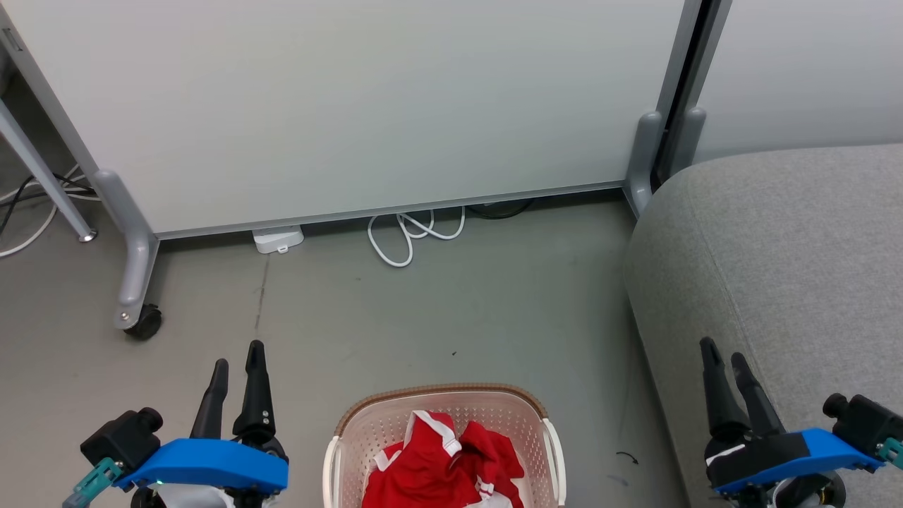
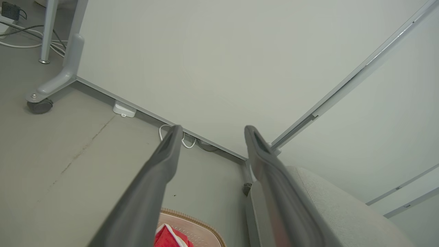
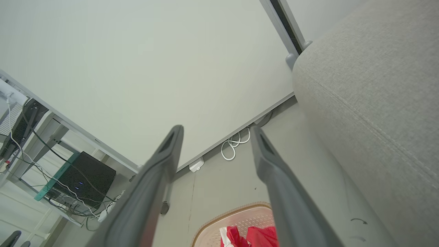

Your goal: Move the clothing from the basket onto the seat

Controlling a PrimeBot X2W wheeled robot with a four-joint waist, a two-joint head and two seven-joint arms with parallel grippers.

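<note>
**A:** Start close in. Where is the clothing?

**B:** The clothing [image 1: 441,473] lies heaped inside the basket [image 1: 443,388], red with white trim, and none of it hangs over the brown rim. The basket's near side is cut off by the bottom of the head view.

**A:** And the arms?

**B:** The left gripper [image 1: 238,355] hangs to the left of the basket, apart from its handle, over the floor [image 1: 423,317]. Its fingers are spread with nothing between them. The right gripper [image 1: 721,351] is to the right of the basket, in front of the rounded side of the seat [image 1: 790,268]. It too is spread wide and holds nothing.

**A:** How close is the seat to the basket?

**B:** It stands to the basket's right, with a strip of floor between the right handle and the seat's curved side. A small dark curl [image 1: 626,457] lies in that strip.

**A:** What lies beyond the far rim?

**B:** A stretch of bare grey floor runs from there to the lower edge of a pale partition [image 1: 353,106]. A white cable [image 1: 413,236] loops out from under that edge, straight beyond the basket, with a small white box [image 1: 279,238] to its left. Further left, the partition's foot ends in a caster [image 1: 144,321]. Beyond the basket to the right, the partition's other grey foot [image 1: 642,162] stands by the seat's far corner.
</note>
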